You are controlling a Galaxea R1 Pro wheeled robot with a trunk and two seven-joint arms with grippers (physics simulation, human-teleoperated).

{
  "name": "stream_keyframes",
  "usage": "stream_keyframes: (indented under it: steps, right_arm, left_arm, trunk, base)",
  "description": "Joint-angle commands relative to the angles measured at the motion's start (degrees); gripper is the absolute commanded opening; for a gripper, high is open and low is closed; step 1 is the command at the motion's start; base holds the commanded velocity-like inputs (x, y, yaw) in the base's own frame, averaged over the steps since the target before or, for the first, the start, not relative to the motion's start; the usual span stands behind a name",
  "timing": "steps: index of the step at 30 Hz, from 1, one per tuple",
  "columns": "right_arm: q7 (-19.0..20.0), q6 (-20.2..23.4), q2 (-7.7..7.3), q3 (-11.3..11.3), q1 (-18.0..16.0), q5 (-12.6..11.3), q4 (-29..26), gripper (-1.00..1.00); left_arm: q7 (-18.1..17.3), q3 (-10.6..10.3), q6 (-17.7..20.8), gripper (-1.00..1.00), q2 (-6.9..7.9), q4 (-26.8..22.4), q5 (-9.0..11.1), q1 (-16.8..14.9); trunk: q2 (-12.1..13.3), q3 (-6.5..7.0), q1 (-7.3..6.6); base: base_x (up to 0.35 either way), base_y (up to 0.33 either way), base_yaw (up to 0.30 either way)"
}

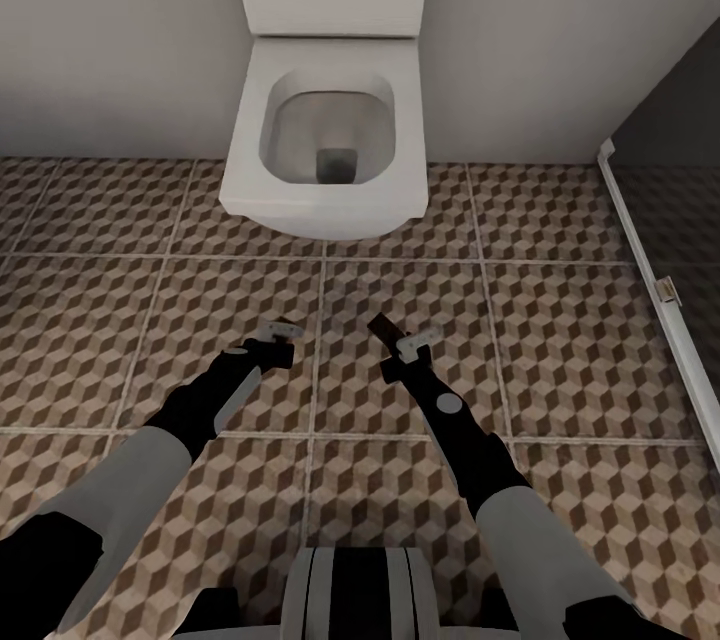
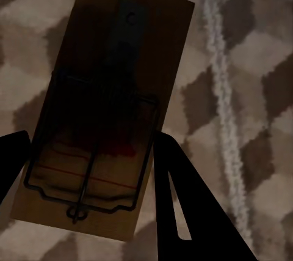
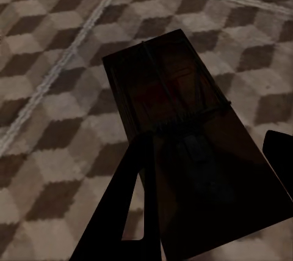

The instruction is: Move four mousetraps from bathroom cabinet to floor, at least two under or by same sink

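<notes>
Now each tool, left (image 1: pixel 281 330) and right (image 1: pixel 400 340), grips a mousetrap (image 2: pixel 101 108) low over the floor (image 1: pixel 560 320) by the toilet (image 1: pixel 325 140), not yet put down.

both arms extend forward over the bathroom floor (image 1: pixel 560 340) before a white toilet (image 1: pixel 325 145). the right gripper (image 1: pixel 395 335) carries a dark brown mousetrap (image 1: pixel 383 327). the left gripper (image 1: pixel 280 332) tip is pale; it holds a wooden mousetrap. a dark shower floor (image 1: pixel 685 220) lies at right.
</notes>
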Motion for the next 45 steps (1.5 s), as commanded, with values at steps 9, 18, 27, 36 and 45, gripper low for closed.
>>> stream_keyframes:
  steps: [9, 18, 27, 36, 45]
  right_arm:
    - [-0.01, -0.47, 0.03, -0.11, -0.06, 0.52, 0.61, -1.0]
    - [-0.01, -0.48, 0.03, -0.11, -0.03, 0.57, 0.69, -1.0]
    - [0.06, -0.48, 0.03, -0.11, -0.03, 0.61, 0.69, -1.0]
    - [0.06, -0.41, 0.03, -0.05, -0.02, 1.28, 0.69, -1.0]
    - [-0.09, -0.39, 0.03, -0.03, 0.0, 1.74, 0.69, -1.0]
  left_arm:
    - [0.38, -0.42, 0.12, -1.0, 0.12, 0.01, 0.58, 0.01]
    - [0.38, -0.6, 0.12, -1.0, 0.12, 0.59, 0.58, 0.07]
    - [0.38, -0.6, 0.12, -1.0, 0.12, 0.83, 0.58, 0.07]
    - [0.38, -0.6, 0.2, -1.0, 0.12, 0.91, 0.58, 0.07]
    - [0.38, -0.6, 0.21, -1.0, 0.12, 1.15, 0.58, 0.07]
  trunk:
    - [-0.01, -0.03, -0.01]
    - [-0.01, -0.03, -0.01]
    - [-0.01, -0.03, -0.01]
    - [-0.01, -0.03, -0.01]
    - [-0.01, -0.03, -0.01]
  base:
    - [0.0, 0.0, 0.0]
    - [0.039, 0.0, 0.0]
    - [0.158, 0.0, 0.0]
    - [0.036, 0.0, 0.0]
    - [0.001, 0.0, 0.0]
